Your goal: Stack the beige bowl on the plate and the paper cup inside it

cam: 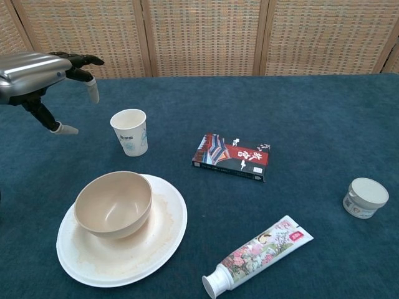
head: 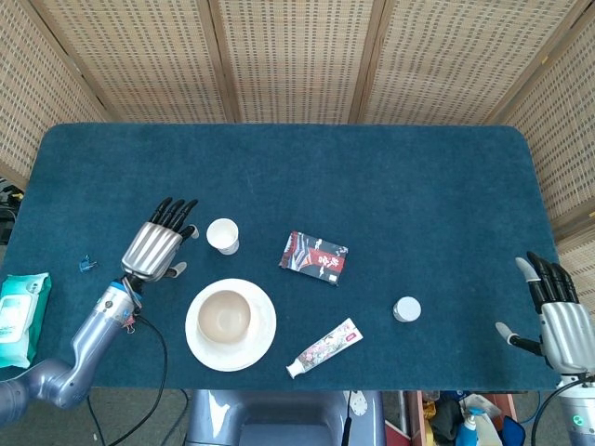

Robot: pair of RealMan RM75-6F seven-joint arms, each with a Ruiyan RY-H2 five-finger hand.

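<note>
Beige bowl (cam: 113,204) sits upright on white plate (cam: 163,240); both hands' fingers spread, holding nothing.

Left silver-and-black robot hand (head: 160,246) raised, fingers spread and empty, right silver-and-black robot hand (head: 553,311) at the edge, fingers apart, holding nothing

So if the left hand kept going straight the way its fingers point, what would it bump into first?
Probably nothing. In the head view the left hand points toward the table's far edge, and the paper cup sits off to its side, not in line. Only bare blue table lies ahead, though its height is unclear.
</note>
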